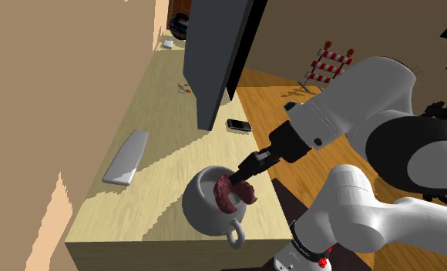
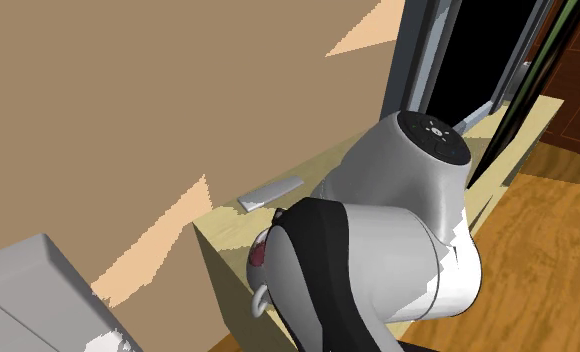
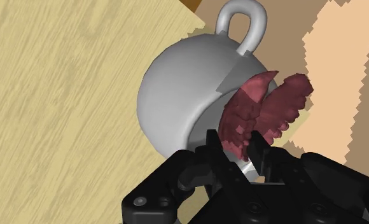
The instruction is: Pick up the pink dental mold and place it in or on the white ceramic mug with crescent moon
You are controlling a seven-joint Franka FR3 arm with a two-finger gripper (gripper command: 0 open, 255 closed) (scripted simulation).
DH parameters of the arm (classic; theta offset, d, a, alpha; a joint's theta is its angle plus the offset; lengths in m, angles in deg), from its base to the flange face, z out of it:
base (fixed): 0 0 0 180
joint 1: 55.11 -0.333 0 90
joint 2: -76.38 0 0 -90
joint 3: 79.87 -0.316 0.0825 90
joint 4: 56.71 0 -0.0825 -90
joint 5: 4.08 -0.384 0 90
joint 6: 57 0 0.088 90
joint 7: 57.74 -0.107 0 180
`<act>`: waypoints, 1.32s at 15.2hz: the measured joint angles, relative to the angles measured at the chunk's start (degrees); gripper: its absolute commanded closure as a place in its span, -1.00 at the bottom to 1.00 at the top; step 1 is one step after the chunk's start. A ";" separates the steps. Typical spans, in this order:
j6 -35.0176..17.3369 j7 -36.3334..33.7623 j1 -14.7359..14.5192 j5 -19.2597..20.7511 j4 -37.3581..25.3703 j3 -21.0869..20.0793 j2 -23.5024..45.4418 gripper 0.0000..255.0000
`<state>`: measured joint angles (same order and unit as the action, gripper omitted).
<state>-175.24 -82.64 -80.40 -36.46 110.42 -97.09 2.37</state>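
Shoulder camera looks down along the bench (image 1: pixel 168 165); the second crowds behind the arm (image 2: pixel 398 190); wrist camera hangs near the mug (image 1: pixel 203 212) all share.

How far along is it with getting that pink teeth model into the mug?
The pick-up looks done: the black fingers clasp the dark pink dental mold, which is lifted. In hand: the mold hangs at the rim of the grey-white mug, seemingly partly over its opening. Still left: lower it in and let go.
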 measured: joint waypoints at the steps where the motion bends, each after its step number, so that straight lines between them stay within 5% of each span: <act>1: -0.07 0.00 -0.02 -0.03 0.01 -0.01 -0.02 1.00; 3: -0.07 0.02 -0.02 -0.02 0.01 0.03 -0.05 1.00; 4: -0.06 -0.01 -0.05 -0.03 0.05 0.02 -0.11 -1.00; 10: 0.04 0.00 -0.07 0.00 0.20 -0.03 -0.08 -1.00; 15: 7.82 -0.78 1.48 3.92 -4.24 3.95 -3.29 -1.00; 20: 8.83 -0.86 1.66 4.42 -4.80 4.45 -3.63 -1.00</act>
<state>-166.42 -83.50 -78.74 -32.03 105.62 -92.64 -1.26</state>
